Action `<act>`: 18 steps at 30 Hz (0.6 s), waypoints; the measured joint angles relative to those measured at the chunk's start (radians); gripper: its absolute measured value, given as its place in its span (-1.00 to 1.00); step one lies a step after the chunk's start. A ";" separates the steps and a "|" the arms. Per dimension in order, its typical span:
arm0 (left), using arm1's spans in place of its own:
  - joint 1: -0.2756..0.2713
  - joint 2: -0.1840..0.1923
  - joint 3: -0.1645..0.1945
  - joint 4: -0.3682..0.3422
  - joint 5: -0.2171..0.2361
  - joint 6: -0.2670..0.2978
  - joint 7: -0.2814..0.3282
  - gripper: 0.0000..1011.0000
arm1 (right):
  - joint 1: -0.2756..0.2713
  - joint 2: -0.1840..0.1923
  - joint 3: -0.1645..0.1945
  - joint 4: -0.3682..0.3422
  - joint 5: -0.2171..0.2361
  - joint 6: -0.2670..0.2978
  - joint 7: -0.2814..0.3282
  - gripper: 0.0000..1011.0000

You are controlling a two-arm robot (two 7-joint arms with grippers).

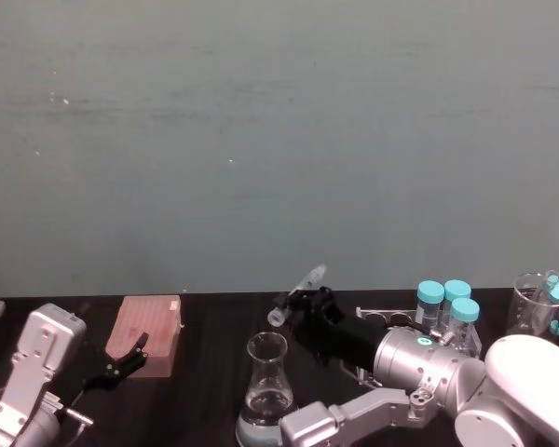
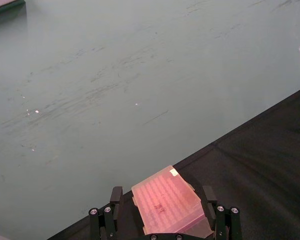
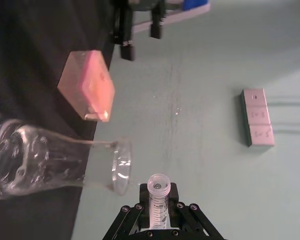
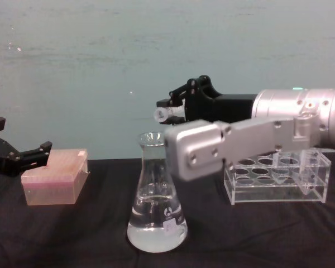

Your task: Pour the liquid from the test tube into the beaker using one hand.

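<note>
**Right gripper (image 4: 181, 103) clamped on the test tube (image 4: 162, 113), tipped mouth-first over the beaker (image 4: 156, 195).**
Tube lies near level, its mouth just above the flared lip and not touching it, so any stream drops into the narrow neck. Beaker stands upright on the desk (image 4: 72, 240), between the pink box (image 4: 54, 176) and the clear rack (image 4: 276, 178). Clear liquid (image 4: 156, 229) sits in its base, so I judge the pour is mid-way or near done; can't tell what's left in the tube. Left gripper (image 4: 22, 153) idles by the pink box, fingers apart: one-hand job.
</note>
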 joint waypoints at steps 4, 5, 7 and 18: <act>0.000 0.000 0.000 0.000 0.000 0.000 0.000 0.98 | -0.027 -0.013 0.051 -0.011 0.109 -0.012 0.038 -0.60; 0.000 0.000 0.000 0.000 0.000 0.000 0.000 0.98 | -0.031 -0.016 0.062 -0.012 0.130 -0.014 0.044 -0.60; 0.000 0.000 0.000 0.000 0.000 0.000 0.000 0.98 | -0.052 -0.030 0.101 -0.015 0.215 -0.018 0.069 -0.59; 0.000 0.000 0.000 0.000 0.000 0.000 0.000 0.98 | -0.164 -0.122 0.317 -0.032 0.614 0.058 0.165 -0.60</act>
